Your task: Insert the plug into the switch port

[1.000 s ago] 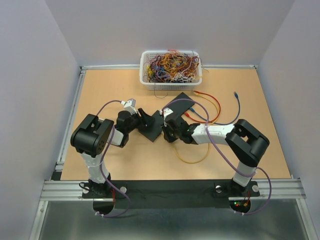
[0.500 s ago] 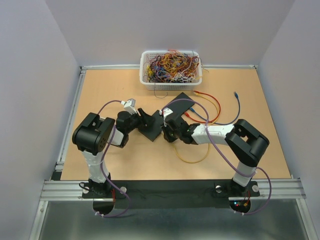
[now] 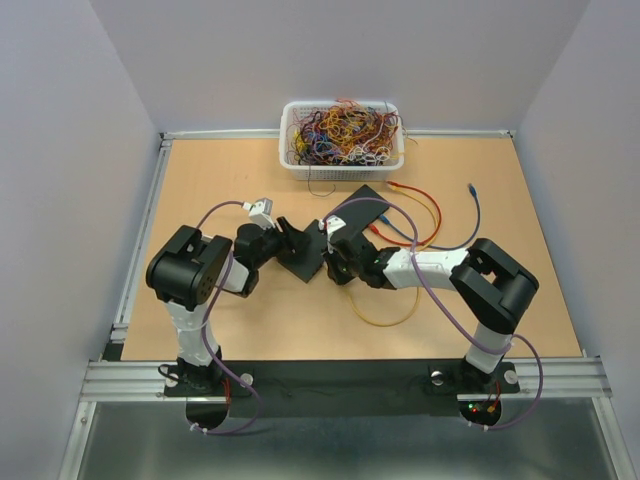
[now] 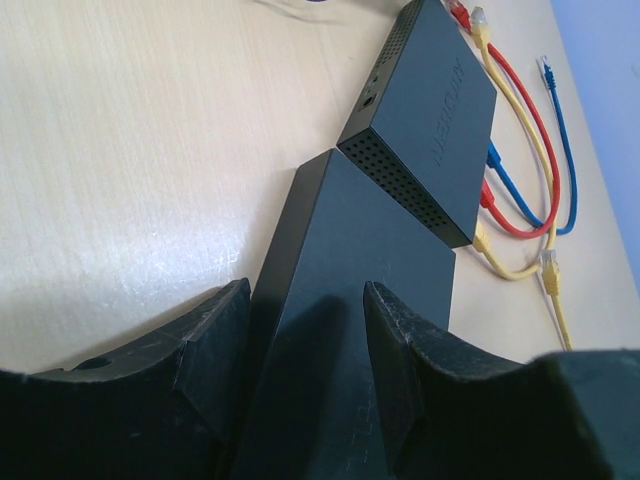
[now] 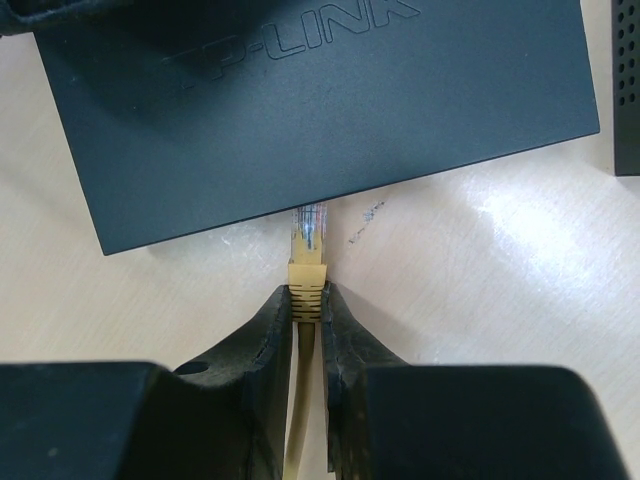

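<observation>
Black, the switch (image 4: 350, 260) lay mid-counter (image 4: 130, 150), the left pincer (image 4: 305, 330) about half open, one finger by its side and the other over its top face. To its right, the yellow plug (image 5: 309, 240) met the switch's edge; whether it had entered a port could not be told. The right pincer (image 5: 307, 300), nearly closed, pinched its boot. A second switch (image 4: 430, 110) lay beyond, cables (image 4: 549, 265) on its right.

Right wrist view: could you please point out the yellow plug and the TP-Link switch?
yellow plug (image 5: 308, 246), right wrist view, on its clear body.
TP-Link switch (image 5: 320, 110), right wrist view, on its top face.
</observation>
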Tool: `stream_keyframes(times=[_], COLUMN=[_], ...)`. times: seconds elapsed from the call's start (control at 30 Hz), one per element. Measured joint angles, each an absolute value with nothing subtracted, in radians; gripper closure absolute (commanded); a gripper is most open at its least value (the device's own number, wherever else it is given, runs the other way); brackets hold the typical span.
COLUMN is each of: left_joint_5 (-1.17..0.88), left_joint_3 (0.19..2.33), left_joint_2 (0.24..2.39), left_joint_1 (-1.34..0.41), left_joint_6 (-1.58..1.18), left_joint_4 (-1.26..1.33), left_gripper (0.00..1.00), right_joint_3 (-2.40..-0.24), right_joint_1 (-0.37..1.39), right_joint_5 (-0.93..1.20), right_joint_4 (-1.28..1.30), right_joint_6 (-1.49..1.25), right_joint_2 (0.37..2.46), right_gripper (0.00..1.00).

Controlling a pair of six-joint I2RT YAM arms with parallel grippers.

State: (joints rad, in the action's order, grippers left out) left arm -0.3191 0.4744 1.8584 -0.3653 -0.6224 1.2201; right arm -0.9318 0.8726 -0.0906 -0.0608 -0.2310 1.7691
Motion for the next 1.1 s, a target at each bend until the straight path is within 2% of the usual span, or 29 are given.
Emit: stream_keyframes(times=[0.7,1.1], left_joint_5=[-0.281,-0.295], left_joint_3=[0.565,0.581], left_joint_2=[1.884,1.89], left_joint_1=[-0.414,-0.416], left_joint_6=[-0.528,-0.488], left_joint_4=[1.143,1.124], left_gripper=[0.41,0.47], right_joint_3=[-0.941,-0.944], right_joint_1=[0.873,0.868], right_joint_5=[-0.149,-0.186], right_joint_4=[-0.058,-0.054], right_joint_6=[-0.144,0.016], right_joint_2=[1.776,1.776], right_gripper=[0.99,1.0])
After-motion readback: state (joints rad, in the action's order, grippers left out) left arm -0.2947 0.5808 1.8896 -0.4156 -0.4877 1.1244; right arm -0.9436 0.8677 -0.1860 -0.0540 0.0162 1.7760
